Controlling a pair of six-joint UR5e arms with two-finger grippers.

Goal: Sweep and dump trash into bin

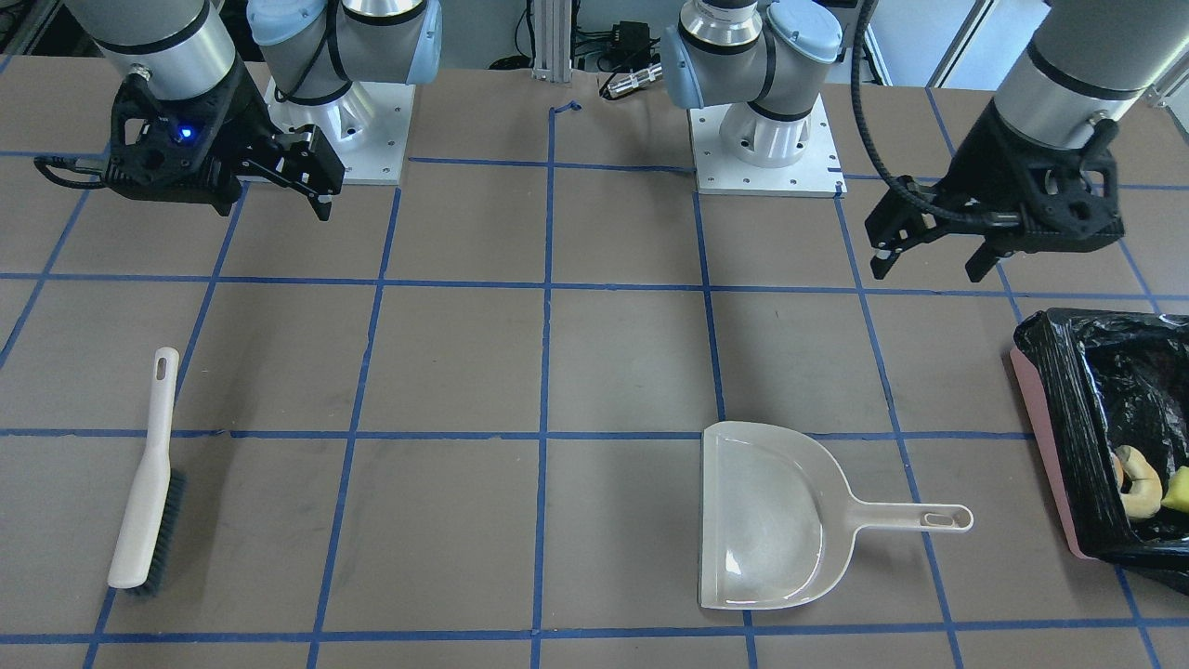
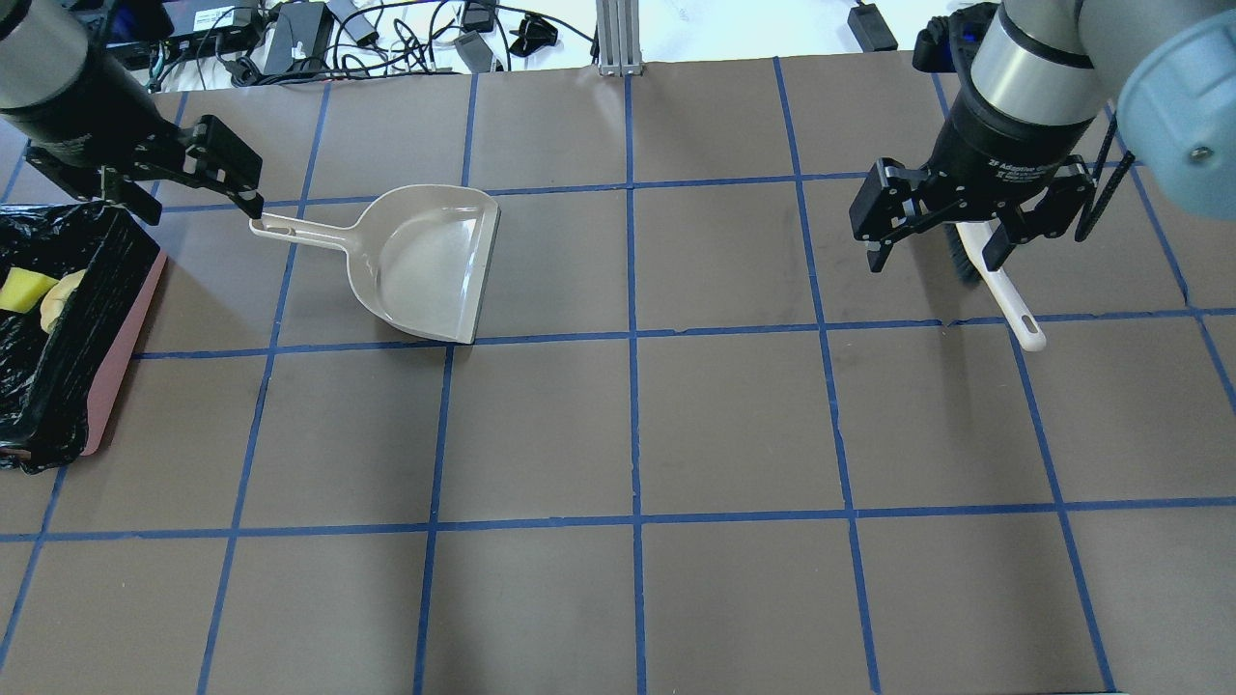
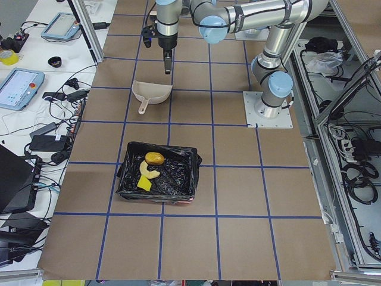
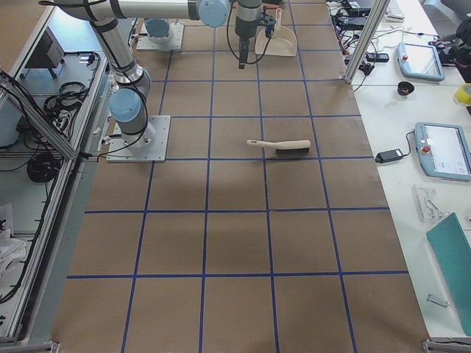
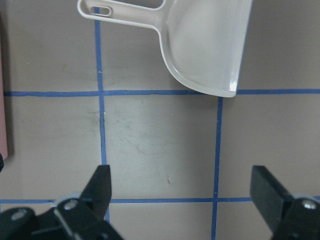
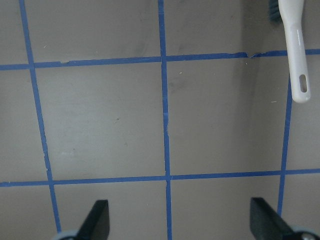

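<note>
On the table (image 1: 464, 362), the black-lined bin (image 1: 1068, 418) is seen at the left arm's end, with the roll (image 3: 155, 158), croissant piece (image 1: 1141, 483) and sponge piece (image 1: 1178, 490) inside it. The dustpan (image 1: 771, 520) and brush (image 1: 147, 483) are laid flat. The left claw (image 1: 927, 269) is held released above the table, near the bin's corner and apart from the trash. The right claw (image 2: 932, 263) is held released near the brush.

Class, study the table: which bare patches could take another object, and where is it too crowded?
The widest bare patch of table lies between the brush and the dustpan. Tighter: the strip between the dustpan's handle and the bin, with the open left gripper hovering nearby. The bin holds the trash.
</note>
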